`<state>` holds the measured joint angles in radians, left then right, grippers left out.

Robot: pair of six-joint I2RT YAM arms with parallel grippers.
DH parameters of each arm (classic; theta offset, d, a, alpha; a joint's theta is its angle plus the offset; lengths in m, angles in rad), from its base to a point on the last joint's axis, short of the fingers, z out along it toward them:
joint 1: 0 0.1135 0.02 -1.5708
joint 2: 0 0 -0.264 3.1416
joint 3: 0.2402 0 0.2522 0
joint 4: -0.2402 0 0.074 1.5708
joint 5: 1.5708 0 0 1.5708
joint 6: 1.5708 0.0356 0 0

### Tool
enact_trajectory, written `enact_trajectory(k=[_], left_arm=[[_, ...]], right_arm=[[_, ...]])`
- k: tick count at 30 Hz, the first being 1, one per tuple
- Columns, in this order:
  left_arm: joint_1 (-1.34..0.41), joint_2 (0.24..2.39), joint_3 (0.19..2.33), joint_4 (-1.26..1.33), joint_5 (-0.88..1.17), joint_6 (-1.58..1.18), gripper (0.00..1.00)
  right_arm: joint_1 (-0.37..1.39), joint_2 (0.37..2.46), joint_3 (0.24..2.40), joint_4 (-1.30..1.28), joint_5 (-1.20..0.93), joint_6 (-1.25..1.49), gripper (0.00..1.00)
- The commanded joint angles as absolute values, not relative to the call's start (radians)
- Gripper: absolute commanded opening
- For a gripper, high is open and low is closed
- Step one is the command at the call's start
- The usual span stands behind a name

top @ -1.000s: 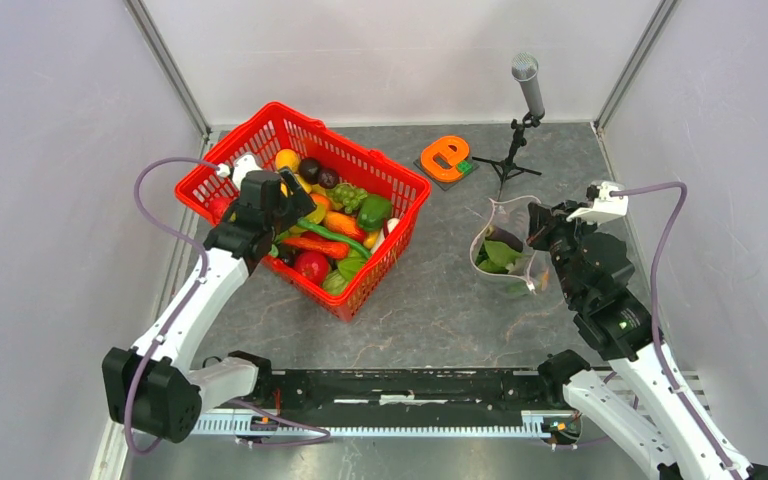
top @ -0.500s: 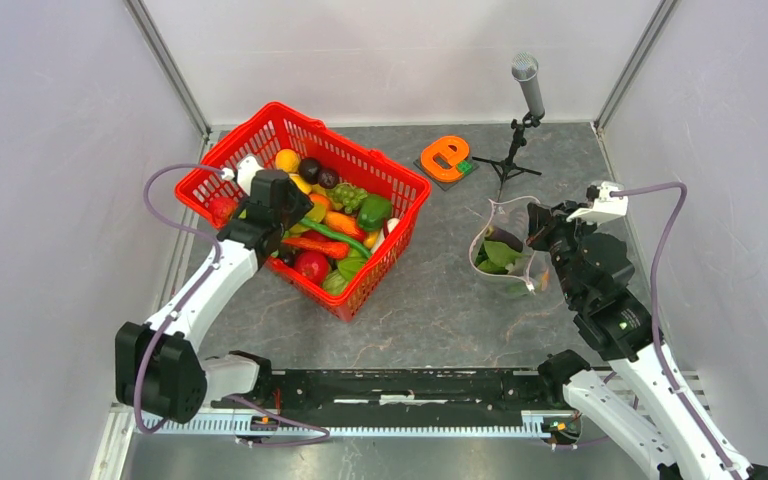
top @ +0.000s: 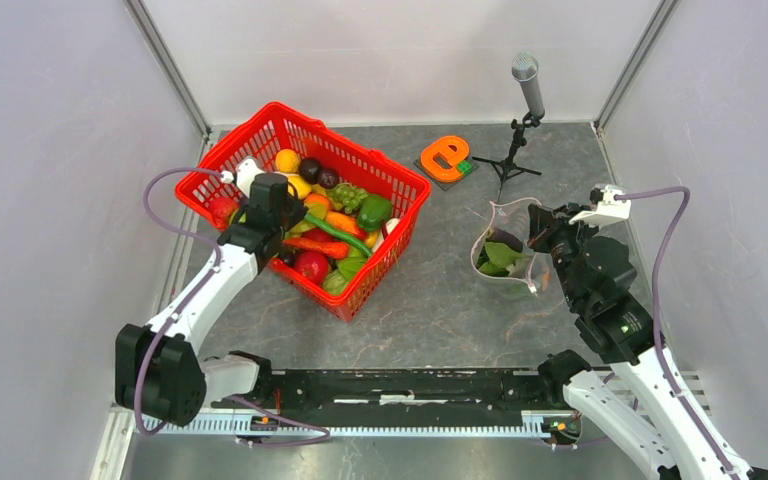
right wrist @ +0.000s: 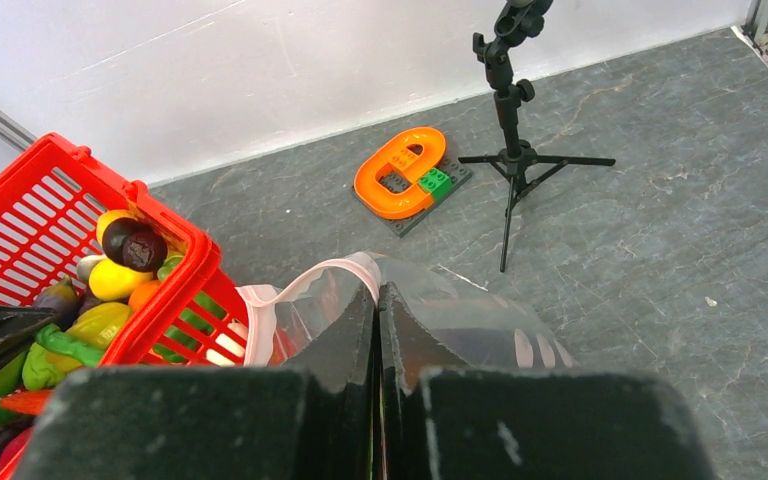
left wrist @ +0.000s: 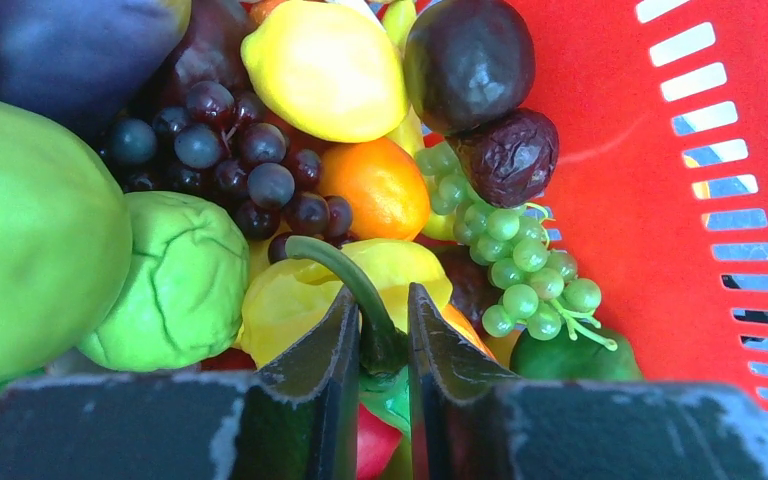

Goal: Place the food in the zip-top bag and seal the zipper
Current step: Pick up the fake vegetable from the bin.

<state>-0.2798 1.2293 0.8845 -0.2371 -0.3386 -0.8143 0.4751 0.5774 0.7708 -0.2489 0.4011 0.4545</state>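
**Desk:** What changed at the basket?

**Operator:** My left pincer [left wrist: 381,296] hung spread wide above the red basket [left wrist: 640,200] a second ago. It has since dropped in and narrowed onto one long green piece [left wrist: 345,275], which fills the gap between its fingers. I judge the pick made, with the lift next.

**Desk:** And the bag?

**Operator:** My right pincer [right wrist: 379,292] has stayed put, pressed together on the zip-top bag [right wrist: 460,320] at its zipper [right wrist: 305,280]. The bag hangs open beneath it, with one leafy vegetable [top: 500,255] and a dark purple piece inside.

**Desk:** The count?

**Operator:** One basket, one bag, two pincers. Ahead of the left pincer are one lemon [left wrist: 325,70], one orange fruit [left wrist: 375,188], one purple grape bunch [left wrist: 230,150], one green grape bunch [left wrist: 515,260] and two dark plums [left wrist: 468,62]. Beyond the right pincer, one microphone stand [right wrist: 510,130] is on the tabletop [right wrist: 660,250].
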Motion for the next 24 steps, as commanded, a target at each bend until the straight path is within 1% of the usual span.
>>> enact_trajectory(k=[1, 10, 20, 24], left_arm=[[-0.279, 1.155, 0.87, -0.208, -0.339, -0.775, 0.02], [-0.279, 0.974, 0.934, -0.192, -0.366, -0.72, 0.02], [-0.279, 0.846, 1.026, -0.241, -0.442, -0.673, 0.02], [-0.281, 0.806, 1.054, -0.205, -0.409, -0.673, 0.02]], right_arm=[[0.474, 0.573, 0.773, -0.209, 0.4, 0.471, 0.06], [0.474, 0.575, 0.759, -0.201, 0.394, 0.487, 0.05], [0.474, 0.583, 0.755, -0.202, 0.387, 0.503, 0.05], [0.474, 0.584, 0.75, -0.197, 0.387, 0.516, 0.05]])
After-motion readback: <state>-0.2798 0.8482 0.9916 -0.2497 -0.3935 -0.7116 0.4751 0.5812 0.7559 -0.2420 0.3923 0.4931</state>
